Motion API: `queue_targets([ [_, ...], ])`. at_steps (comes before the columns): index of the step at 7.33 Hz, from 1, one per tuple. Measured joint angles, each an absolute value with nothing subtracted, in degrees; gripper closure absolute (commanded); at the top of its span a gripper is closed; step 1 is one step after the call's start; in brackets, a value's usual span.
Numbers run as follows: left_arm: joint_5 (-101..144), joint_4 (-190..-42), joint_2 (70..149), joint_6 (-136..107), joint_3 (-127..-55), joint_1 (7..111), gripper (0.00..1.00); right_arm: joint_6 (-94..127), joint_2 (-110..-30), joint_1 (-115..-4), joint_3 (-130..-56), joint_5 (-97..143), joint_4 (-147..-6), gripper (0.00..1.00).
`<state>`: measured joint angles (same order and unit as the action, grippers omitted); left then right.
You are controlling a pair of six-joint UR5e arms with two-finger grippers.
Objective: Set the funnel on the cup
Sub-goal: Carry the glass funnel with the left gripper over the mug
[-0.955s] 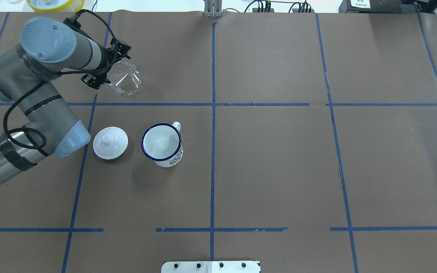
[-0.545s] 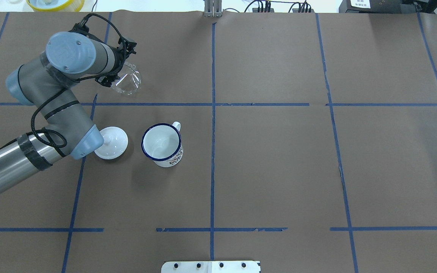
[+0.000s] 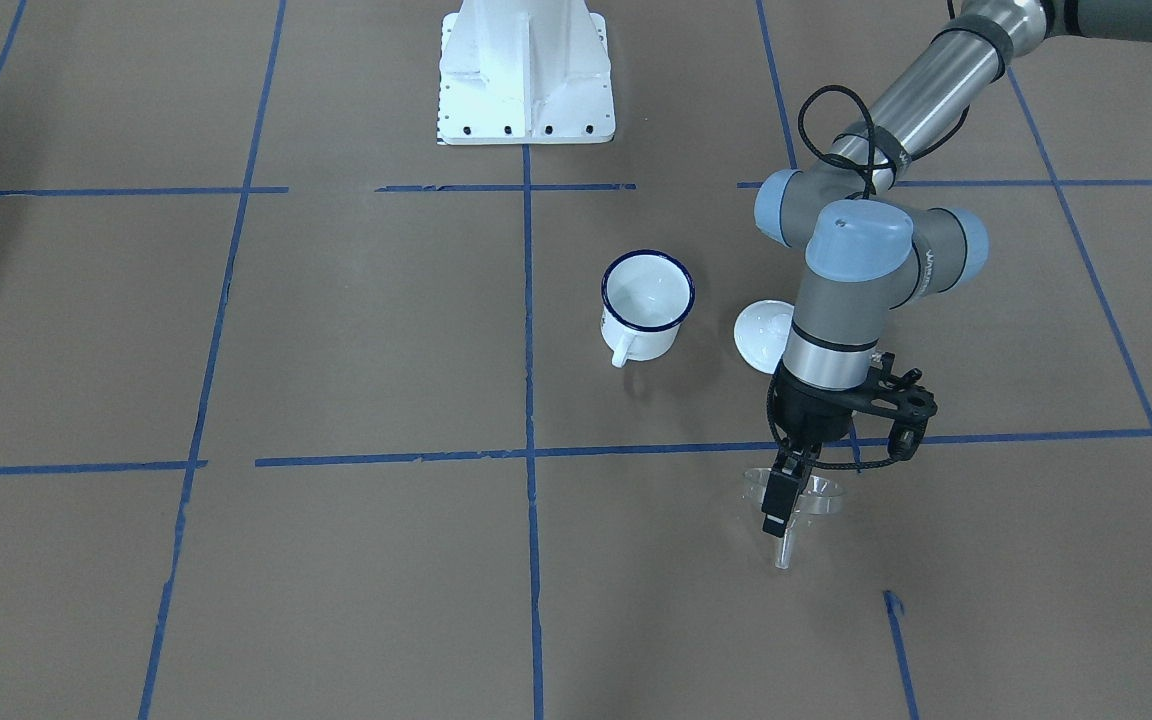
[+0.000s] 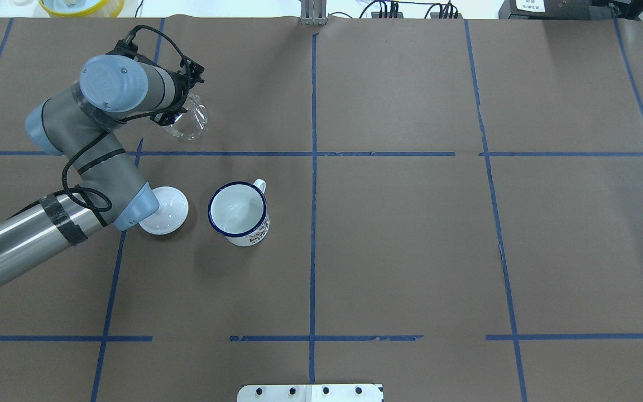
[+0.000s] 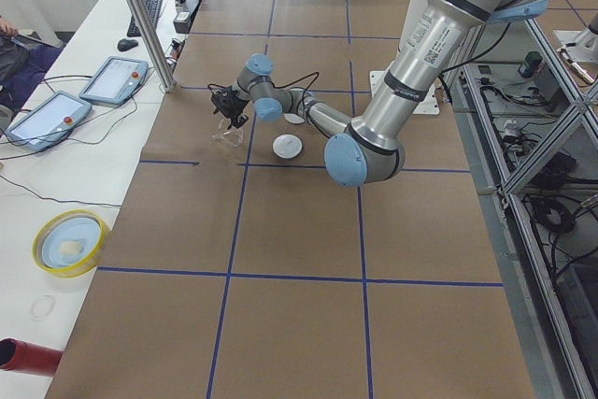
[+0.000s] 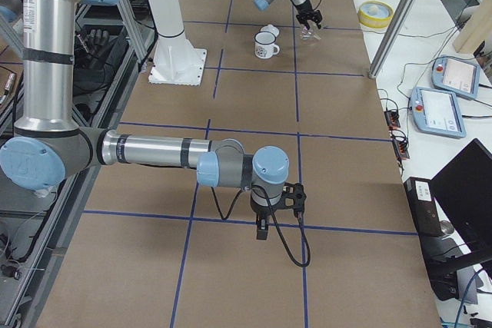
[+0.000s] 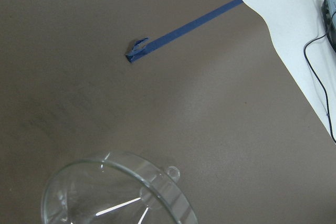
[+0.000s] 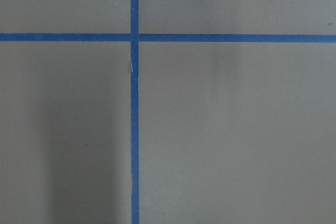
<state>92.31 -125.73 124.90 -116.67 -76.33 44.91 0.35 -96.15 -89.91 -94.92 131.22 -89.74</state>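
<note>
The clear funnel [image 4: 192,120] rests on the brown paper at the far left of the table; it also shows in the front view [image 3: 816,497] and low in the left wrist view [image 7: 115,192]. My left gripper [image 3: 776,515] points down at the funnel's rim with one finger in front of it, and it looks open. The white cup with a blue rim [image 4: 238,214] stands upright and empty, nearer the robot than the funnel. My right gripper [image 6: 262,232] shows only in the right side view, low over the table far from both; it is open.
A round white domed lid [image 4: 168,211] lies just left of the cup, partly under my left elbow. A yellow bowl [image 4: 81,5] sits beyond the table's far edge. The robot's white base plate [image 3: 524,70] stands at the near edge.
My left arm has shifted a little right and lowered its gripper towards the funnel. Its elbow now covers part of the white lid. The funnel and the cup have not moved.
</note>
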Motion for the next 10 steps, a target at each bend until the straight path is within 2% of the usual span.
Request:
queue_targets([
  [4,94.38,-124.89,124.89,-115.9,-77.87,47.26,1.0,0.35,-96.15,-89.91,-94.92,131.22,-89.74,0.0],
  [5,97.61,-123.18,124.6,-115.9,-81.2,49.21,1.0,0.35,-96.15,-89.91,-94.92,131.22,-89.74,0.0],
  [7,102.74,-114.04,123.6,-115.12,-92.21,51.19,1.0,0.35,-96.15,-89.91,-94.92,131.22,-89.74,0.0],
  [10,109.66,-91.63,124.17,-105.56,-108.53,51.35,1.0,0.35,-96.15,-89.91,-94.92,131.22,-89.74,0.0],
])
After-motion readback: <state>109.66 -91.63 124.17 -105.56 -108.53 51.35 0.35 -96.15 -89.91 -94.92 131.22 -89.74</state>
